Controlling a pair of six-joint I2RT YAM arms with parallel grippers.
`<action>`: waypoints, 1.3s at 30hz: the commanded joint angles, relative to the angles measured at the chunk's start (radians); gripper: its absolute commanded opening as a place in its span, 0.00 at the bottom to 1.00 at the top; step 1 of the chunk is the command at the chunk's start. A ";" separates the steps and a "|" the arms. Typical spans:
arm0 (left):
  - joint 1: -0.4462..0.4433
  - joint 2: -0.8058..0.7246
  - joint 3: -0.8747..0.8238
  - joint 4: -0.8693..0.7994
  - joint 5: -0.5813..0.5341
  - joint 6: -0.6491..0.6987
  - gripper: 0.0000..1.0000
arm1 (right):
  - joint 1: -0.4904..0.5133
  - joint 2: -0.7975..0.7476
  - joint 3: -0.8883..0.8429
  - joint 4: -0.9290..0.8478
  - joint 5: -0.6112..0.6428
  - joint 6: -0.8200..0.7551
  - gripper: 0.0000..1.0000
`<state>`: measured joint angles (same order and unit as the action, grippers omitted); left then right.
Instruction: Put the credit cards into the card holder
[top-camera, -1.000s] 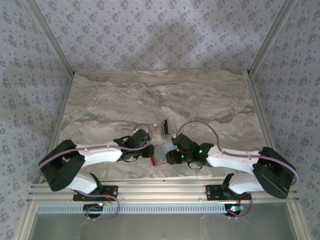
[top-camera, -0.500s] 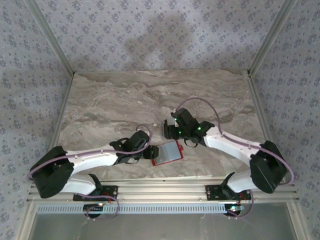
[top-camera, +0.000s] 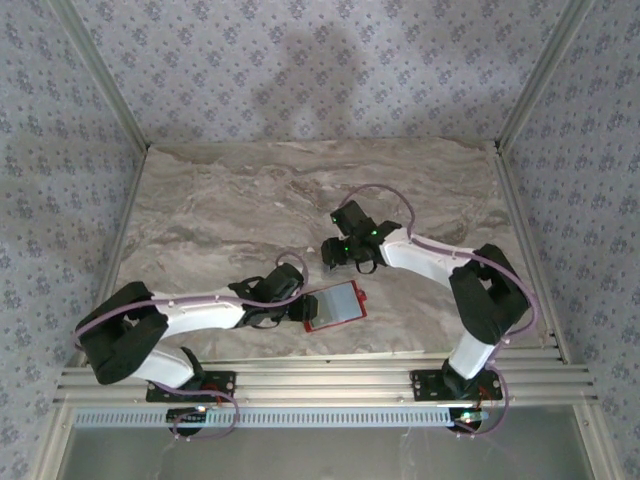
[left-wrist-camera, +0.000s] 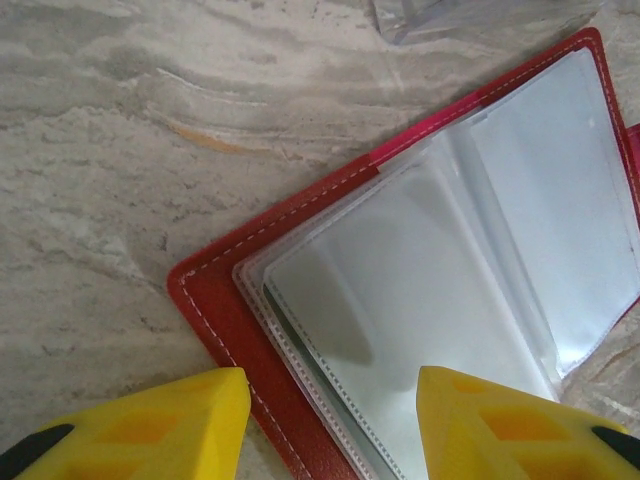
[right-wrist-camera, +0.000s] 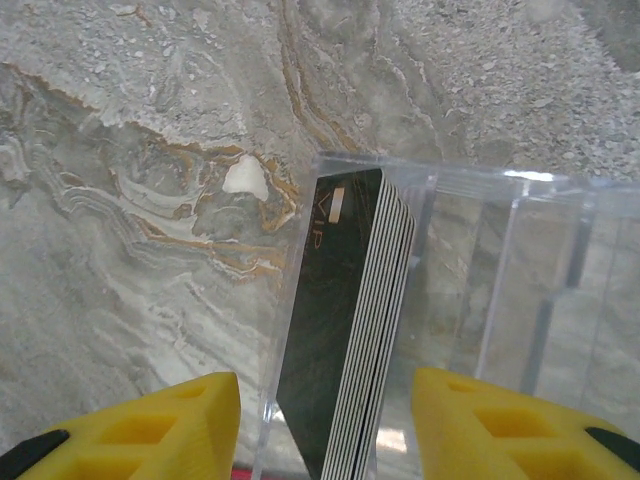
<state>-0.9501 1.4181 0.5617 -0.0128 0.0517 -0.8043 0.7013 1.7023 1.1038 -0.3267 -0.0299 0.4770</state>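
Top external view: the red card holder (top-camera: 335, 307) lies open on the marble-patterned worktop (top-camera: 220, 200), near its front edge and between the two arms. The left end effector (top-camera: 298, 306) sits at the holder's left edge. The right end effector (top-camera: 333, 254) hangs farther back, apart from the holder.

Left wrist view: the fingers stand moderately apart and grip nothing. The holder's near corner lies below the gap, with its clear sleeves facing up. A corner of the clear plastic box (left-wrist-camera: 480, 15) lies just beyond the holder's far edge.

Right wrist view: the fingers are spread, with nothing held. Below them the stack of credit cards (right-wrist-camera: 345, 320) stands on edge inside the box, against one clear wall. That wall runs between the stack and the bare worktop.
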 joint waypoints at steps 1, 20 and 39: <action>-0.007 0.028 0.006 0.014 0.008 0.008 0.48 | -0.006 0.038 0.045 -0.030 -0.016 -0.024 0.51; -0.007 0.076 0.021 0.029 0.011 0.006 0.47 | -0.031 0.003 -0.019 0.103 -0.253 -0.022 0.45; -0.006 0.067 0.021 0.017 0.008 0.007 0.47 | -0.064 0.069 -0.020 0.170 -0.365 -0.006 0.43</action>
<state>-0.9501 1.4624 0.5808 0.0261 0.0517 -0.8043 0.6434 1.7462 1.0687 -0.1635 -0.3599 0.4629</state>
